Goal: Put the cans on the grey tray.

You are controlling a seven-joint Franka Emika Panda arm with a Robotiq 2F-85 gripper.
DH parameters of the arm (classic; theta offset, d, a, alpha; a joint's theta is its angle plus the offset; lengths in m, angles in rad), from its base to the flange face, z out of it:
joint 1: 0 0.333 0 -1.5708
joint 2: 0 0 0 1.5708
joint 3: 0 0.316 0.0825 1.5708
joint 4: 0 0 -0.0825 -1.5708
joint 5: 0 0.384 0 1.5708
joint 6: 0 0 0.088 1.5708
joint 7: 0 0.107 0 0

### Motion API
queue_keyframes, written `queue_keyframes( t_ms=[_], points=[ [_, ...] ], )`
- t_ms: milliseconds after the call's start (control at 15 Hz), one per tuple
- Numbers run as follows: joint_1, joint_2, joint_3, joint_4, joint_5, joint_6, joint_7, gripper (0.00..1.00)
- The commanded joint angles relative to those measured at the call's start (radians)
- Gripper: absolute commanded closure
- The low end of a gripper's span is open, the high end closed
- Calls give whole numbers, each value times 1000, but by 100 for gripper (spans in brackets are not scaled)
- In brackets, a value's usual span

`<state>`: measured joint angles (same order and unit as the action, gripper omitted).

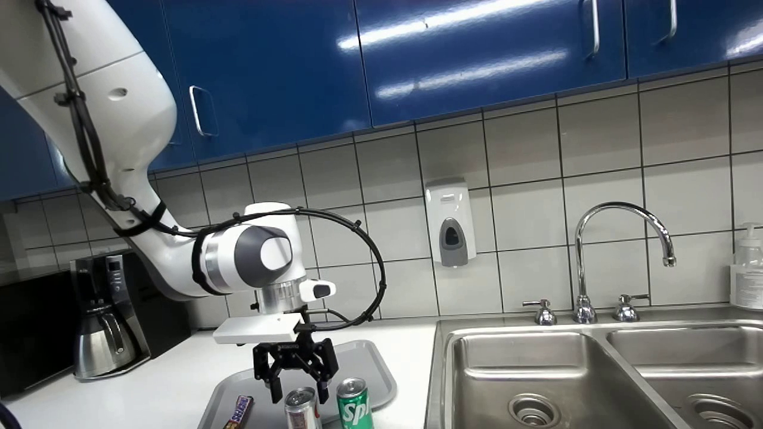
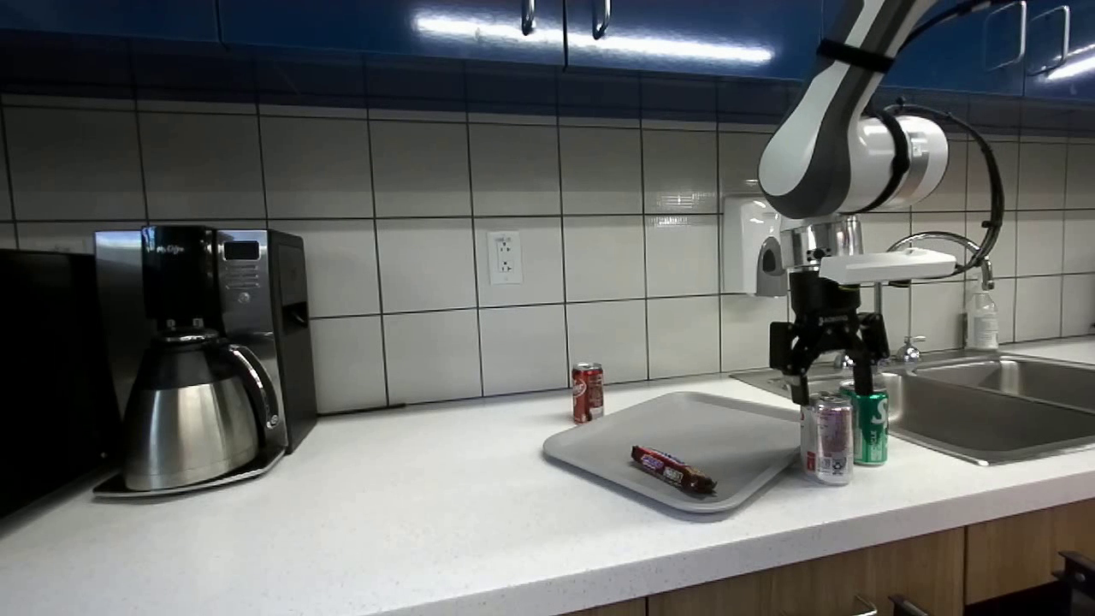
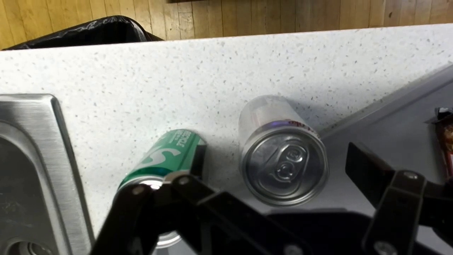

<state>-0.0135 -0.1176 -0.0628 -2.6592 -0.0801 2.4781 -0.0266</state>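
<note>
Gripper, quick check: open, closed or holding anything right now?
Gripper: open, holding nothing; in the wrist view the silvery can shows between its spread fingers, with a gap on each side.

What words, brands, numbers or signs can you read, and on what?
"Sp", rest unreadable: green can, exterior view
"RECYCLE", print beneath too small: green can, wrist view
"Coke", small: silver can, wrist view
"SNICKERS", blurred but likely: bar
"Mr", rest blurred: coffee maker
Too small or blurred: print on the red can, bottle and gripper. No readable numbers.
</note>
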Motion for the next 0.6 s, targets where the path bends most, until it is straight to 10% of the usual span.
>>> queue_keyframes(
  t_ms=[0, 533],
  points=[
    [-10, 28, 12, 11, -17, 14, -15, 0],
    [-7, 62, 18, 14, -30, 42, -5, 0]
  ],
)
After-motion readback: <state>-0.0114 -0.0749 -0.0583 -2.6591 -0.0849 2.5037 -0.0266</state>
